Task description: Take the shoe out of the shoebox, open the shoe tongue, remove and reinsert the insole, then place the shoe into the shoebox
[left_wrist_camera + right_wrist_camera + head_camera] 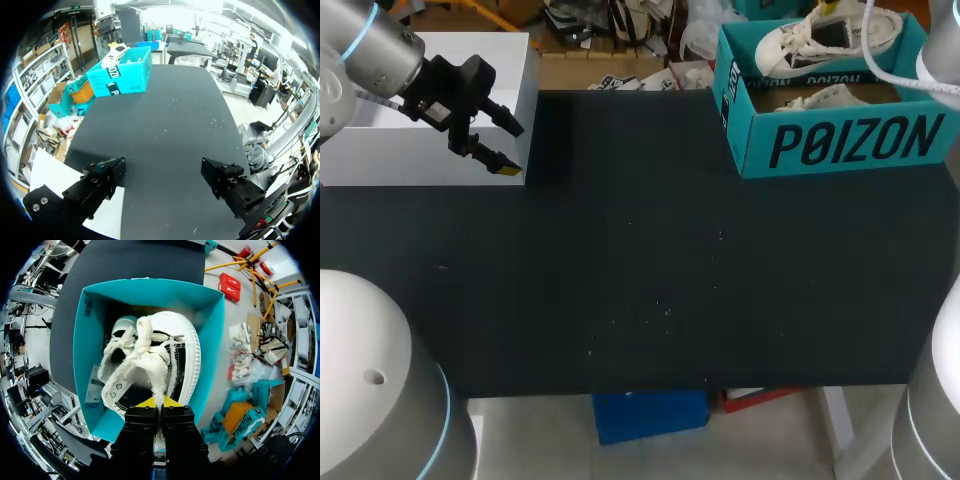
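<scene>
Teal shoebox (82, 340), shoe (175, 350) inside, right gripper (159, 402) closed

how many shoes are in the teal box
2. Both lie in the teal shoebox: one shoe with its white sole edge showing, and a second shoe tucked beside it, partly covered. Anything underneath them is hidden.

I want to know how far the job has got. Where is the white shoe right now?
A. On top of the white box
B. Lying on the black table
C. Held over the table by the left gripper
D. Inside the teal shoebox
D: the right wrist view shows the white shoe lying between the walls of the teal shoebox, not yet out on the table.
</scene>
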Tool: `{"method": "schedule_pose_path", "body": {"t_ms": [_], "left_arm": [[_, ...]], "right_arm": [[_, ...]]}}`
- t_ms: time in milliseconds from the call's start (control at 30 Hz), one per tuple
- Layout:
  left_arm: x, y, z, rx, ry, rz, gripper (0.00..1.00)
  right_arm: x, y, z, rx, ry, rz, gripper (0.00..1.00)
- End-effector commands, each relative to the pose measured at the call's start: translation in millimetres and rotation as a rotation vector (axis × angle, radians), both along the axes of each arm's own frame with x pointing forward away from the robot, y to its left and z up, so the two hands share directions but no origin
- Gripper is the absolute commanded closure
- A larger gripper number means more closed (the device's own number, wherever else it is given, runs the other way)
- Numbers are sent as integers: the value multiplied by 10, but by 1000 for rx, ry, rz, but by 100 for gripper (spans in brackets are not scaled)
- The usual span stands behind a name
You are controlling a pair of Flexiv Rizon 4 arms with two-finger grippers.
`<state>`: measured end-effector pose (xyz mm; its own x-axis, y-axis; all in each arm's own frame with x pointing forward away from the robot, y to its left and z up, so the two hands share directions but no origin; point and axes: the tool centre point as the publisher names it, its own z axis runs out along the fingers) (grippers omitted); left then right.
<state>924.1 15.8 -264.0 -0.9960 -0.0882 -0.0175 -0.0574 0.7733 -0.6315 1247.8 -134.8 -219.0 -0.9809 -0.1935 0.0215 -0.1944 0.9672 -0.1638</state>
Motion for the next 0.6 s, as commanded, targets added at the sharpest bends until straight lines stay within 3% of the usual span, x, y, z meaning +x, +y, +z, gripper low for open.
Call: {"method": "schedule_pose_path", "body": {"t_ms": [33, 600], "left_arm": [[-5, 1, 4, 3, 0, 1, 0], [-5, 1, 4, 3, 0, 1, 0]], "right_arm": [[240, 44, -83, -55, 295, -58, 100], [268, 116, -417, -32, 336, -97, 100]]}}
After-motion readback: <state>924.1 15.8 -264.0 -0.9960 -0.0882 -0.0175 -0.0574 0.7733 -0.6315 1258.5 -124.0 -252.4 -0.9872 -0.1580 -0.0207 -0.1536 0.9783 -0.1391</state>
